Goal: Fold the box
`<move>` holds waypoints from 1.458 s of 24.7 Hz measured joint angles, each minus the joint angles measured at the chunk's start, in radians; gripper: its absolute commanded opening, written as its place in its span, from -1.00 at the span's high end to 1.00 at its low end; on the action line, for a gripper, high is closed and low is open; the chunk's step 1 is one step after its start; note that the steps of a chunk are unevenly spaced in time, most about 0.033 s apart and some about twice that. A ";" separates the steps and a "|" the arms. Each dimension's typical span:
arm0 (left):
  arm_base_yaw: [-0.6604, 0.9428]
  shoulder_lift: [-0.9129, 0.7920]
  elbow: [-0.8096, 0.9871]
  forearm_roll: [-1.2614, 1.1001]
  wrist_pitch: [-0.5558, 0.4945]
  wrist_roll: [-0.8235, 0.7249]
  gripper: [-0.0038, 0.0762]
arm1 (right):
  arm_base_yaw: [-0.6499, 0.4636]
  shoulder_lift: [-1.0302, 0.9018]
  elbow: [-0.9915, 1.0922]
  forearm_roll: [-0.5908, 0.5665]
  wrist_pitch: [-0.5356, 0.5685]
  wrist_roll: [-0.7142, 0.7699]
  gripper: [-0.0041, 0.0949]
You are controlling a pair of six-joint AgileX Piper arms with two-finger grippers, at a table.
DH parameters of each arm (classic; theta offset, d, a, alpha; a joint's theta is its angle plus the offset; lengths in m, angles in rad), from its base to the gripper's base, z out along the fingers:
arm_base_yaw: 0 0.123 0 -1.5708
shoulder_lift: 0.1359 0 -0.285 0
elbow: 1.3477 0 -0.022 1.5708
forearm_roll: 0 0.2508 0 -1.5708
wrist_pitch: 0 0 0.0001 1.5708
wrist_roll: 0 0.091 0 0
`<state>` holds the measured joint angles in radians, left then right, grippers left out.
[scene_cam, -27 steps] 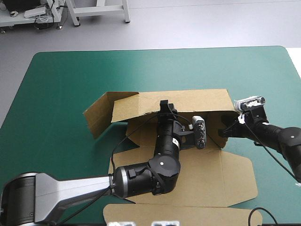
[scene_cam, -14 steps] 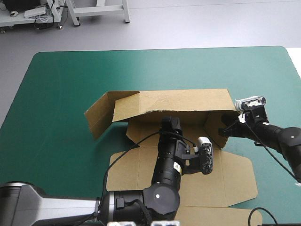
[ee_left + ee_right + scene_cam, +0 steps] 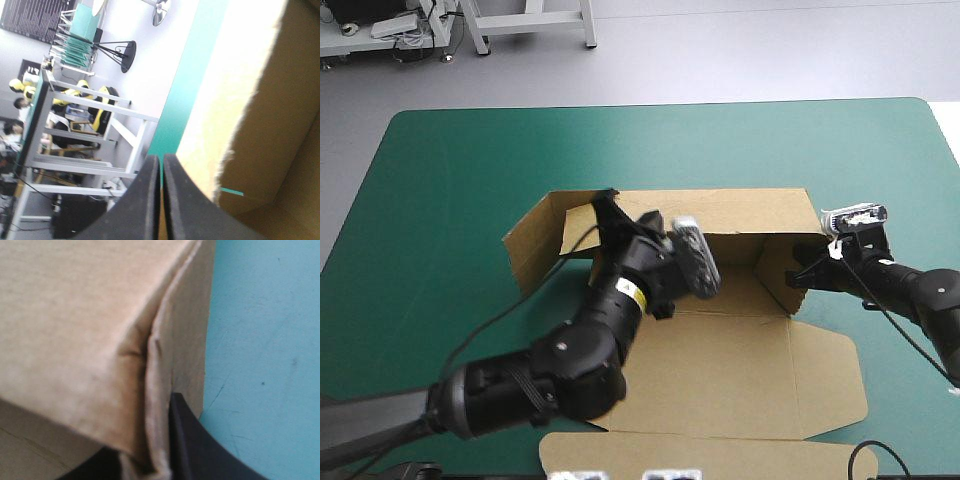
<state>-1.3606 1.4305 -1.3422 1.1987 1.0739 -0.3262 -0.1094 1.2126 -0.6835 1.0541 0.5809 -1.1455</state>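
Note:
The brown box [image 3: 730, 350] lies partly folded in mid-table, its back wall [image 3: 740, 212] raised and a left flap [image 3: 528, 248] swung outward. My left gripper [image 3: 607, 203] sits shut at the back wall's left corner. In the left wrist view its fingers [image 3: 161, 162] meet in a point beside a board edge [image 3: 270, 125], with nothing visibly between them. My right gripper [image 3: 800, 275] is shut on the box's raised right side wall [image 3: 775, 272]. The right wrist view shows that board [image 3: 75, 315] pinched against a black finger [image 3: 190, 445].
The box's lid panel [image 3: 650, 452] lies flat near the table's front edge, and a side flap [image 3: 832, 380] lies flat at the right. Bare teal-green cover [image 3: 450, 170] surrounds the box on the left, far and right sides.
My left arm has pulled out of the box's inside and swung left and away, up to the back wall's left corner. The right gripper and the side wall have not moved.

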 measured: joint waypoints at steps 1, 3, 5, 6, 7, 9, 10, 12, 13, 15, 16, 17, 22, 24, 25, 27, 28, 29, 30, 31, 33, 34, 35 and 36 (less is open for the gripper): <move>0.048 -0.030 -0.019 -0.029 -0.023 0.000 0.90 | 0.000 0.000 0.000 -0.002 0.000 0.005 0.91; 0.127 -0.063 -0.055 -0.097 -0.064 0.004 0.90 | 0.000 0.000 0.000 -0.005 -0.001 0.015 0.91; 0.212 -0.098 -0.093 -0.159 -0.103 0.008 0.90 | 0.000 0.000 -0.001 -0.009 -0.002 0.031 0.91; 0.301 -0.134 -0.133 -0.218 -0.131 0.011 0.90 | 0.000 0.000 -0.004 -0.020 -0.003 0.071 0.91; 0.362 -0.151 -0.150 -0.256 -0.143 0.019 0.90 | 0.000 0.000 -0.011 -0.038 -0.003 0.101 0.91; 0.504 -0.189 -0.187 -0.349 -0.161 0.060 0.90 | 0.000 0.000 -0.050 -0.127 0.025 0.193 0.91; 0.605 -0.202 -0.197 -0.420 -0.161 0.097 0.90 | 0.001 0.003 -0.085 -0.207 0.058 0.277 0.91; 0.748 -0.208 -0.200 -0.527 -0.162 0.148 0.90 | 0.002 0.010 -0.150 -0.304 0.155 0.393 0.91; 0.833 -0.206 -0.200 -0.606 -0.162 0.180 0.90 | 0.003 0.016 -0.192 -0.350 0.229 0.455 0.91; 0.985 -0.204 -0.200 -0.768 -0.169 0.246 0.90 | 0.006 0.021 -0.274 -0.405 0.366 0.538 0.91; 1.039 -0.204 -0.200 -0.828 -0.173 0.275 0.90 | 0.008 0.021 -0.308 -0.418 0.399 0.563 0.91; 1.081 -0.203 -0.200 -0.874 -0.176 0.301 0.90 | 0.008 0.021 -0.342 -0.427 0.433 0.583 0.91; 1.346 -0.167 -0.200 -1.150 -0.134 0.427 0.90 | 0.008 0.023 -0.505 -0.495 0.606 0.709 0.91; 1.402 -0.148 -0.200 -1.220 -0.101 0.456 0.90 | 0.008 0.033 -0.534 -0.507 0.634 0.732 0.91; 1.428 -0.136 -0.200 -1.252 -0.081 0.475 0.90 | 0.008 0.042 -0.545 -0.510 0.642 0.739 0.91; 1.477 -0.097 -0.200 -1.360 -0.020 0.523 0.90 | 0.026 0.080 -0.556 -0.535 0.649 0.757 0.91; 1.485 -0.090 -0.200 -1.382 -0.003 0.534 0.90 | 0.037 0.098 -0.559 -0.556 0.647 0.765 0.91; 1.494 -0.077 -0.200 -1.408 0.012 0.541 0.90 | 0.053 0.119 -0.561 -0.580 0.646 0.774 0.91; 1.496 -0.067 -0.200 -1.419 0.024 0.546 0.90 | 0.071 0.141 -0.562 -0.603 0.639 0.783 0.91; 1.497 -0.061 -0.200 -1.426 0.033 0.550 0.90 | 0.086 0.160 -0.562 -0.618 0.629 0.787 0.91; 1.500 -0.048 -0.199 -1.436 0.045 0.551 0.90 | 0.126 0.207 -0.562 -0.643 0.587 0.795 0.91; 1.500 -0.044 -0.198 -1.438 0.048 0.551 0.90 | 0.147 0.225 -0.562 -0.650 0.567 0.796 0.91; 1.502 -0.044 -0.191 -1.438 0.051 0.551 0.90 | 0.169 0.250 -0.562 -0.655 0.532 0.798 0.91; 1.503 -0.043 -0.185 -1.438 0.051 0.551 0.90 | 0.189 0.265 -0.564 -0.656 0.503 0.800 0.91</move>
<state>0.1424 1.3874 -1.5275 -0.2393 1.1247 0.2245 0.0801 1.4773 -1.2473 0.3984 1.0843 -0.3451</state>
